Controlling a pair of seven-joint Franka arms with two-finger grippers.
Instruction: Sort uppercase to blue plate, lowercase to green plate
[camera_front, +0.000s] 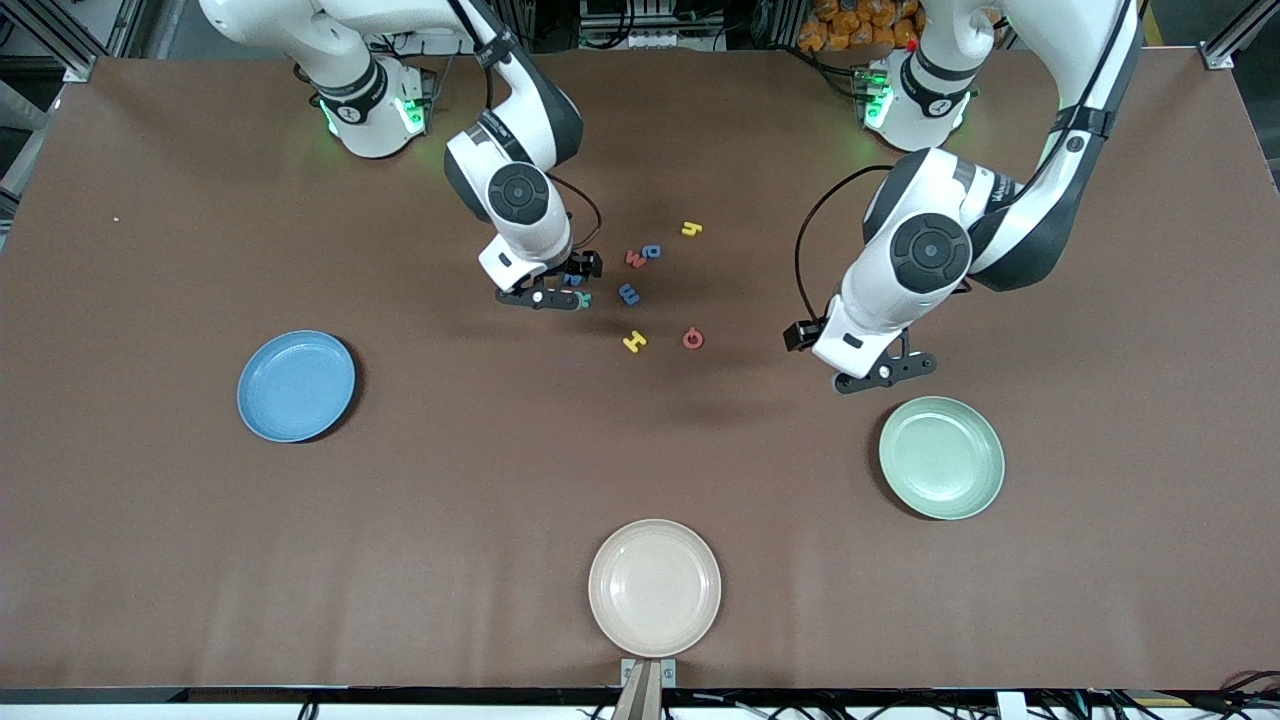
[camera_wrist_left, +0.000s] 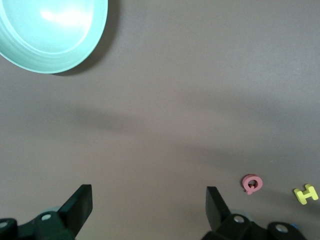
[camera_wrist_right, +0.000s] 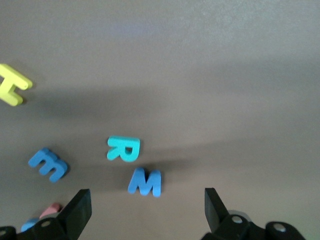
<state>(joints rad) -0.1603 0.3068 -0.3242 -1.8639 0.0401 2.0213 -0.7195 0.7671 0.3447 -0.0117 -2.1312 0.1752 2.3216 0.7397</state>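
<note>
The right pincer (camera_front: 545, 297) hangs low over the cluster of toy letters in the middle of the tabletop (camera_front: 150, 560), with its fingers (camera_wrist_right: 75, 210) spread wide and nothing between them. In the right wrist view, the teal R (camera_wrist_right: 123, 148) and the dark blue M (camera_wrist_right: 145, 182) lie just ahead of those fingers, close together but apart, and neither is touched. Also in that view are the blue m (camera_wrist_right: 48, 164) and the yellow H (camera_wrist_right: 12, 85). In the front view, the yellow H and the red Q (camera_front: 693, 339) lie nearer to the front camera than the rest; the red m (camera_front: 635, 259) and the blue a (camera_front: 652, 251) sit side by side (almost touching), and the yellow y (camera_front: 691, 229) is the farthest. The left pincer (camera_front: 886, 372) waits above bare tabletop just beside the green plate (camera_front: 941, 457), also wide open and empty. The blue plate (camera_front: 296, 386) lies toward the right arm's end, well apart from the letters, and holds nothing. A cream plate (camera_front: 655, 588) lies nearest to the front camera.
</note>
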